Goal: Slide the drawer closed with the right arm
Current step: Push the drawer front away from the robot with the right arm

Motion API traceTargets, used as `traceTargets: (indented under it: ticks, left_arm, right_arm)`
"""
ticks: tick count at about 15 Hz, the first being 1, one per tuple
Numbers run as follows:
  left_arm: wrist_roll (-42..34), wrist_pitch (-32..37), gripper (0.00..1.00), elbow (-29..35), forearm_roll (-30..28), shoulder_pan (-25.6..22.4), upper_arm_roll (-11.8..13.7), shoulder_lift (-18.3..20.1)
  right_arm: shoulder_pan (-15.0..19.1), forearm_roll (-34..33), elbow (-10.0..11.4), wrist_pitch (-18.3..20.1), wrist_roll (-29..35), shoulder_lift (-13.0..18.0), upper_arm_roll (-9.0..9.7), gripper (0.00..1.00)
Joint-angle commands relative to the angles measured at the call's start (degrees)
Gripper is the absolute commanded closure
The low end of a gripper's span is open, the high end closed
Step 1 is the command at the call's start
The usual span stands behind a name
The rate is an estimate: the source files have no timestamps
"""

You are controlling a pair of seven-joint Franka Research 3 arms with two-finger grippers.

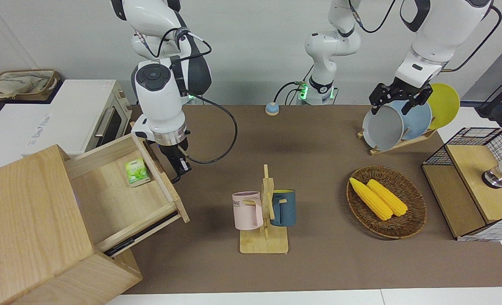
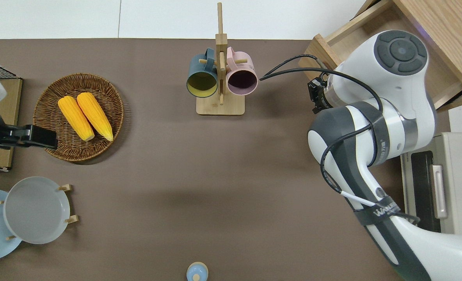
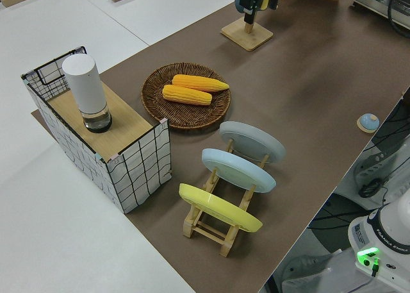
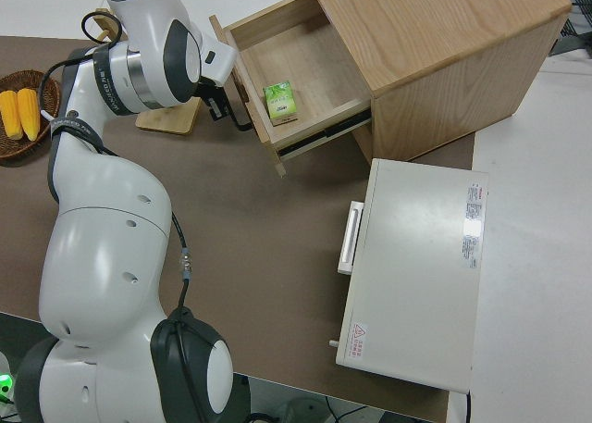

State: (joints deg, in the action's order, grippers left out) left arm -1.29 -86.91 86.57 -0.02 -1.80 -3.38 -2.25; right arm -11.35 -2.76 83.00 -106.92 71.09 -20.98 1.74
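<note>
Nearest the front camera stands the big wooden cabinet (image 1: 30, 228) at the right arm's end of the table, its drawer (image 1: 126, 199) pulled well out with a small green packet (image 1: 137, 172) lying on the drawer floor; the drawer's thick front panel (image 1: 161, 178) faces the middle of the table, and the right gripper (image 1: 179, 163) hangs just beside that panel at its handle side, which I judge to be a stance for pushing the drawer home; whether its fingers are spread or together I cannot tell, nor whether they touch the panel; the right arm (image 2: 371, 128) reaches out over the table toward the drawer's front; the left arm is parked; a white oven (image 4: 416, 275) sits beside the cabinet, nearer to the robots; a mug stand (image 1: 264, 220) with a pink and a blue mug stands near the drawer's front, toward the left arm's end, clear of the drawer's travel; farther that way are a wicker basket (image 1: 412, 212) holding two corn cobs (image 1: 378, 198), a plate rack (image 1: 397, 144) and a wire-mesh box (image 1: 473, 186); a brown mat (image 1: 319, 262) covers the table under a plain pale wall.
</note>
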Motion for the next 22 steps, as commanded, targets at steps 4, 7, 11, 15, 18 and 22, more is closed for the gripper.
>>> traceTargets:
  ticks: [4, 7, 11, 15, 18, 22]
  left_arm:
    - [-0.56, 1.13, 0.01, -1.4, 0.98, -0.31, -0.4, -0.65]
    - [-0.56, 1.13, 0.01, -1.49, 0.98, -0.31, -0.4, -0.65]
    - [-0.56, 1.13, 0.01, -1.4, 0.98, -0.31, -0.4, -0.65]
    - [-0.56, 1.13, 0.01, -1.4, 0.98, -0.31, -0.4, -0.65]
    - [-0.56, 1.13, 0.01, -1.49, 0.98, -0.31, -0.4, -0.65]
    - [-0.56, 1.13, 0.01, -1.4, 0.98, -0.31, -0.4, -0.65]
  right_arm:
    - [4.49, -0.32, -2.93, -0.65, -7.18, -2.22, 1.16, 1.0]
    - [6.34, -0.23, -3.73, -0.57, -9.64, -2.58, 1.25, 1.0]
    - [8.8, -0.23, -4.61, 0.14, -13.95, -2.93, 1.42, 1.0]
    - [11.78, -0.23, -5.04, 0.22, -17.11, -3.02, 1.51, 1.0]
    - [13.54, -0.23, -6.45, 0.22, -18.26, -4.16, 1.6, 1.0]
    - [15.48, -0.32, -7.76, -0.13, -18.53, -5.12, 1.6, 1.0]
